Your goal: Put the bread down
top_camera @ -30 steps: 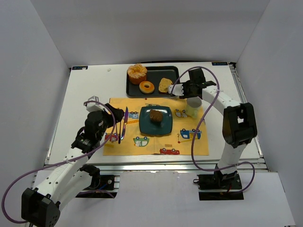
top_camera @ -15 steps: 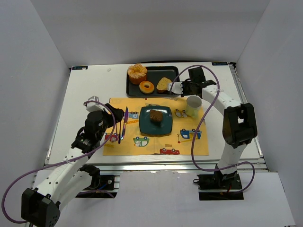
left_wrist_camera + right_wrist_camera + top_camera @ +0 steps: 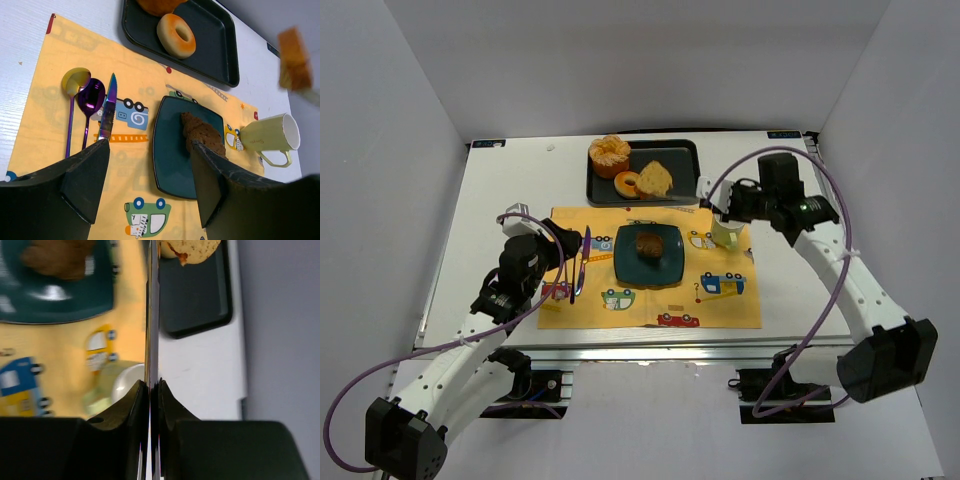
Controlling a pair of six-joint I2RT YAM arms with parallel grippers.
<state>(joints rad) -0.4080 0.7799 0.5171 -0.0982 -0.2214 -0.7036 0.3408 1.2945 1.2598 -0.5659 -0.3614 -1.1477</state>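
Over the tray, bread cut off, grip unclear, right jaws clenched, left jaws released.

Tray sits at the back of the table. In it, the bun is far left, with the doughnut just in front and to its right. The bread is up over the tray, right of the doughnut. The mat lies in front of the tray, and the plate is mid-mat with a lump on it. Left of the plate comes the knife, then two spoons. The mug stands right of the plate.
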